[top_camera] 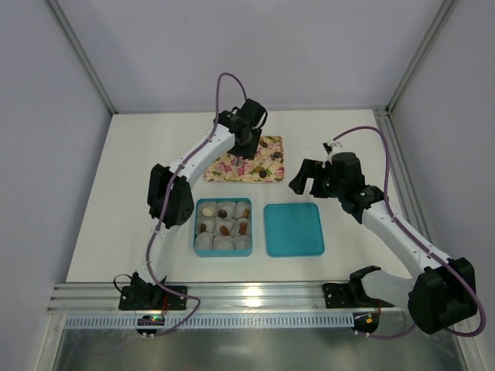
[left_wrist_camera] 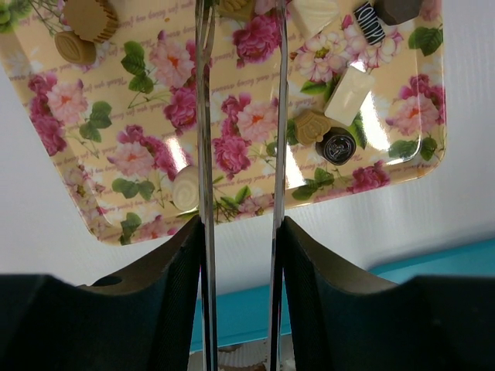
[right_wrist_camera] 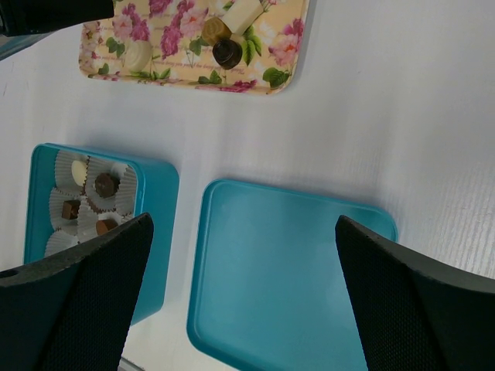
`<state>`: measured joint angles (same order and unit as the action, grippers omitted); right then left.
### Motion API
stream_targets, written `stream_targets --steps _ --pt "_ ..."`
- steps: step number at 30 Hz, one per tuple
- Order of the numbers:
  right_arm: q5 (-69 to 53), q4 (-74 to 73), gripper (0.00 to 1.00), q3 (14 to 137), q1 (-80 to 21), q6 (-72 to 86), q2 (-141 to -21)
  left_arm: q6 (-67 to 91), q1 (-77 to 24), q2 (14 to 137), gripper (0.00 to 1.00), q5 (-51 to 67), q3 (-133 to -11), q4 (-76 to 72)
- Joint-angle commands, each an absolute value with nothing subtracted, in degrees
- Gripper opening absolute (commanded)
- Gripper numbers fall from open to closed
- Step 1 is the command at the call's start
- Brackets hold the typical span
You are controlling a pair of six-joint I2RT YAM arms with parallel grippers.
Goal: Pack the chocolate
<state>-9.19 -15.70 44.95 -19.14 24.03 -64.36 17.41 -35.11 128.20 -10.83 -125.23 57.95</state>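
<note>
The chocolate lies partly on the pink floral tray (top_camera: 232, 171), with pieces near its right end (top_camera: 263, 173), and partly in paper cups in the teal box (top_camera: 195, 224). My left gripper (top_camera: 249, 143) hovers over the tray, shut on a pair of metal tongs (left_wrist_camera: 205, 116). The blades stand apart over the tray (left_wrist_camera: 116, 154). A tan piece (left_wrist_camera: 236, 6) shows between them at the frame's top edge. Close by are a dark round piece (left_wrist_camera: 338, 144) and a pale one (left_wrist_camera: 186, 188). My right gripper (top_camera: 307, 179) is open and empty above the teal lid (right_wrist_camera: 286, 270).
The lid (top_camera: 294, 229) lies flat just right of the box. In the right wrist view the box (right_wrist_camera: 155, 224) holds several chocolates (right_wrist_camera: 106, 185) and some empty cups. White walls and metal posts enclose the table; a rail runs along the near edge.
</note>
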Motion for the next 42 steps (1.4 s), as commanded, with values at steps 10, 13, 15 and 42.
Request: stream_targets --steps 10,13,15,42 --pt "-8.6 -15.4 1.0 45.3 -19.2 22.9 -63.0 16.5 -34.9 128.8 0.36 -10.4 -126.2 55.4" --pt "-8.5 -15.5 1.0 45.3 -19.3 22.9 -62.9 16.5 -34.9 128.6 0.36 -10.2 -126.1 55.8" --pt "-8.5 -15.5 1.0 45.3 -19.3 22.9 -62.9 16.5 -34.9 128.3 0.36 -9.9 -126.1 56.2" --pt "-8.6 -14.4 1.0 45.4 -19.4 23.3 -63.9 17.7 -34.9 121.3 0.26 -11.2 -124.7 60.2"
